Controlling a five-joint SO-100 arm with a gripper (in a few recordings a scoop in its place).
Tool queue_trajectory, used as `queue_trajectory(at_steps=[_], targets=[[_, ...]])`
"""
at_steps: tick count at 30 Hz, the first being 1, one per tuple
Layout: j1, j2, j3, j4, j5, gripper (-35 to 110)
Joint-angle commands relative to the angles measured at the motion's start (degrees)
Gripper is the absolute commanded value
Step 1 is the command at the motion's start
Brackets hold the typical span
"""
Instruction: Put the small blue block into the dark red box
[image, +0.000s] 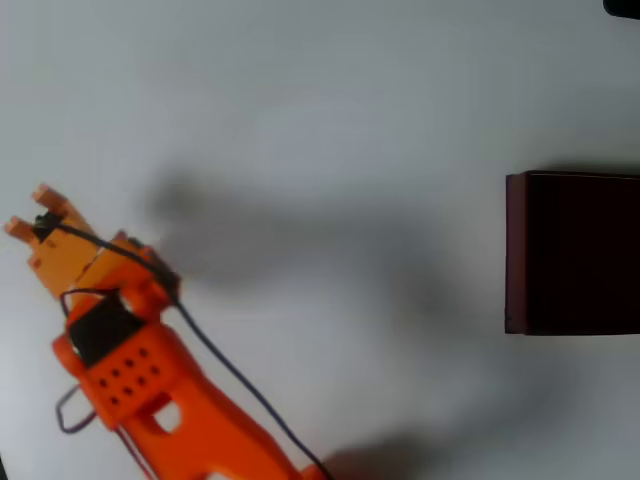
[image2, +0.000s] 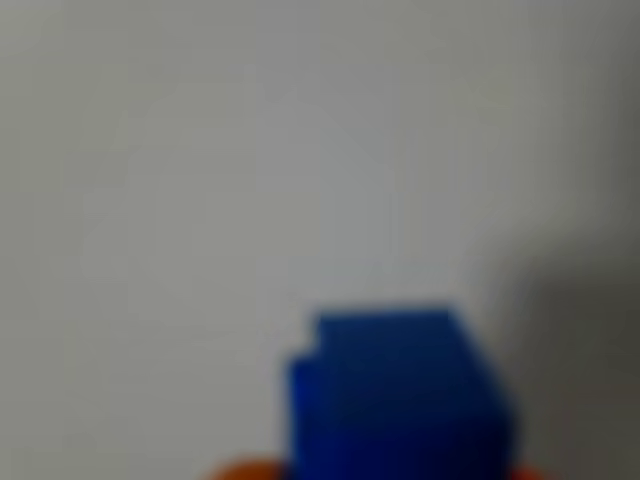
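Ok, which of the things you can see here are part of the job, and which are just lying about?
Part of the job:
- blue block, close in front of the wrist camera, blurred
- dark red box, at the right edge of the overhead view
- end effector, far left in the overhead view

Just lying about:
- white table
- black cable along the arm

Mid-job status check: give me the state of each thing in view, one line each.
end effector: far left in the overhead view, well away from the box; closed on the blue block.
small blue block: blurred and close at the bottom of the wrist view, with orange at its base; held in the gripper.
dark red box: open-topped at the right edge of the overhead view, dark interior, nothing visible inside.
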Motion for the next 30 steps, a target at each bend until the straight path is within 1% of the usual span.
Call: queue_trajectory(at_steps=[1,4,6,9,11,12,13,15,17,18,19,22,25,30], targets=[[6.1,15.1,3.4,5.0,-10.2,1],[14.2,31.4,13.0,4.2,-19.8,0],[20.7,45.7,21.5,3.3,-25.0,0],[34.6,73.3,37.2,1.4,-31.1,0],[44.9,94.9,46.8,2.5,-34.6,0],[50.2,96.7,47.2,4.3,-36.4,0],[53.2,95.2,47.4,3.0,-39.9,0],[57.3,95.0,50.3,-3.5,-45.5,0],[62.0,90.6,52.2,-7.8,-46.8,0],[63.7,84.6,51.2,-9.8,-47.7,0],[65.1,74.8,47.5,-10.5,-49.0,0],[67.9,42.5,30.5,-9.5,-53.5,0],[70.6,28.9,23.2,-13.6,-56.5,0],[78.2,9.4,9.8,-14.5,-58.9,0]])
